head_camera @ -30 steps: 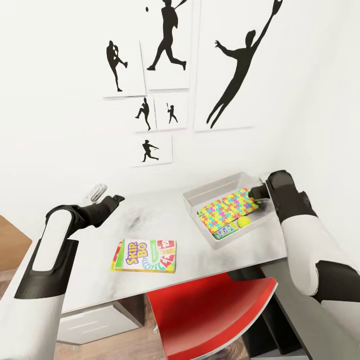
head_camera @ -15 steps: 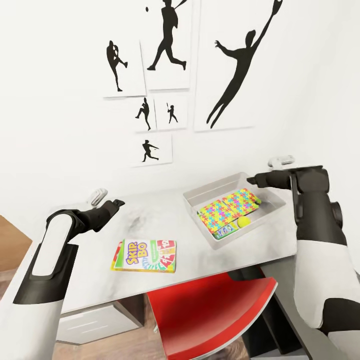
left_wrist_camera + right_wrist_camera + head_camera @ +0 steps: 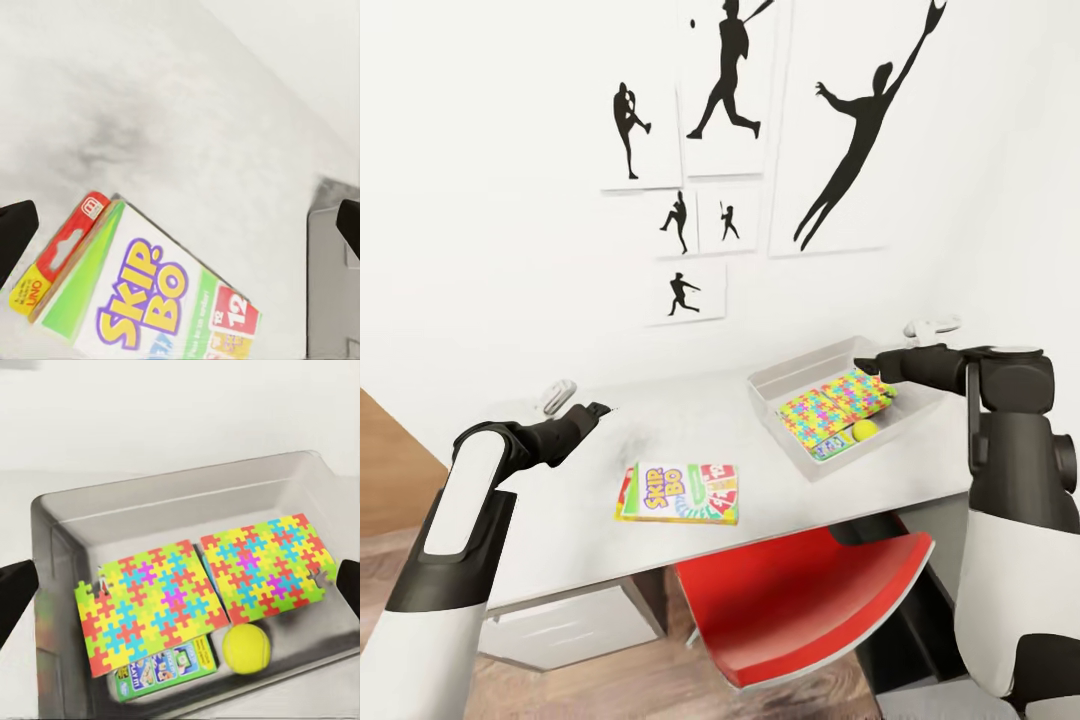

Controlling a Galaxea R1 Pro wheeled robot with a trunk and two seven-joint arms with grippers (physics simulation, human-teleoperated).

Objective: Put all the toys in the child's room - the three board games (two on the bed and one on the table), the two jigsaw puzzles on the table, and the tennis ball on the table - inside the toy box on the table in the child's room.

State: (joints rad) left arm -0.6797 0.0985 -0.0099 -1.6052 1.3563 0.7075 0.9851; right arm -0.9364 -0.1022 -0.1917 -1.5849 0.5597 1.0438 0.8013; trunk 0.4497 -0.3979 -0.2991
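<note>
The SKIP-BO board game [image 3: 678,493], a flat yellow, green, red and white box, lies near the desk [image 3: 580,520] front edge, bare top all around it. The left hand [image 3: 598,410] hovers open and empty behind it. In the toy box [image 3: 785,372] lie 2 jigsaw puzzles [image 3: 157,604], the tennis ball [image 3: 246,648] and a small game box [image 3: 165,666]. The right hand [image 3: 868,366] hangs open above the tray's far rim.
</note>
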